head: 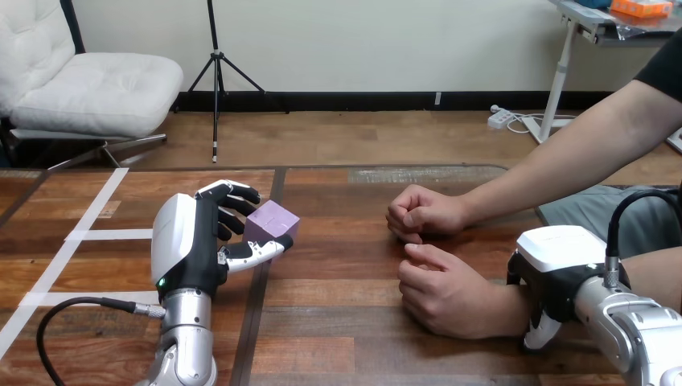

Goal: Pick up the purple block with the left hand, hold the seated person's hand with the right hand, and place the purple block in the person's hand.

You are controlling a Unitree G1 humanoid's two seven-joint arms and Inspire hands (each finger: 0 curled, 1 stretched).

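The purple block (pixel 273 222) sits at the table's middle left. My left hand (pixel 189 241) is beside it, curled fingers (pixel 235 211) against its left face and the thumb (pixel 259 251) along its near edge, pinching it. Whether the block is off the wood I cannot tell. The person's near hand (pixel 438 291) rests loosely curled on the table at centre right. My right hand (pixel 555 277) lies over that hand's wrist, with a finger (pixel 540 331) curled round its near side. The person's far hand (pixel 422 213) is a fist, resting just behind.
White tape lines (pixel 80 235) cross the wooden table (pixel 338 322) at the left. The person's forearms (pixel 563 165) come in from the right edge. A black cable (pixel 72 310) loops by my left forearm.
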